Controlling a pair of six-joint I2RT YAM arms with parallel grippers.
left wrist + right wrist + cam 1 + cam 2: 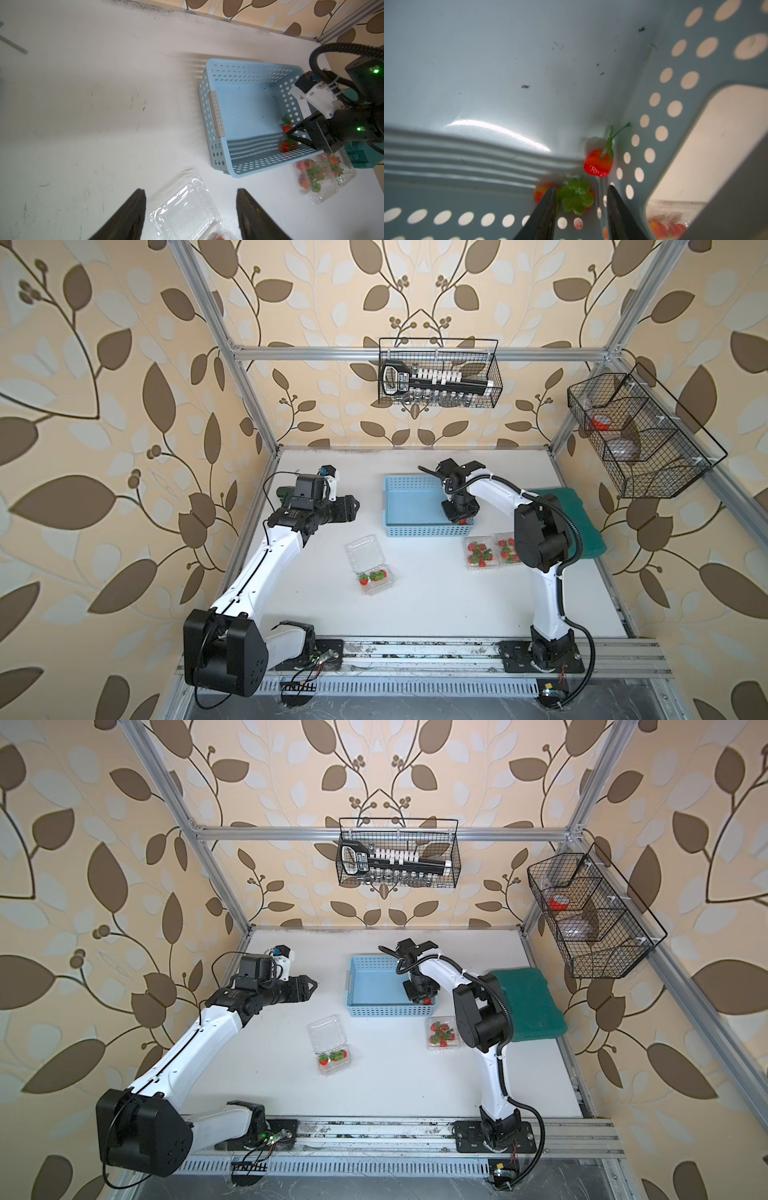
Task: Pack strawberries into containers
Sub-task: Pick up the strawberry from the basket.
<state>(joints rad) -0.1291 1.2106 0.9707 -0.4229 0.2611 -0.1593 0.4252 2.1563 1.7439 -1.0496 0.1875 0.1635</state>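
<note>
two punnets (482,553) look filled already and a third punnet (376,578) is only partly filled, with three strawberries (598,164) left in the basket (415,531) corner, one straddled but not yet pinched by the part-open right gripper (581,188), while the left gripper (191,190) is held wide and empty.

Left arm (274,556): white shell links, black joint housings, large faceted black shoulder block (226,655) at 7 o'clock; boxy black camera housing (307,487) on wrist. Right arm (546,597): same white-black build, 5 o'clock; ribbed black conduit (342,47) held by white zip ties. Black base plates (513,657) at 6 o'clock edge, screw heads visible. Left gripper (190,190): two black tapered fingers (128,218), ridged edges. Right gripper (581,188): same dark wedges; white bracket (315,97), green LEDs (358,129) behind
</note>
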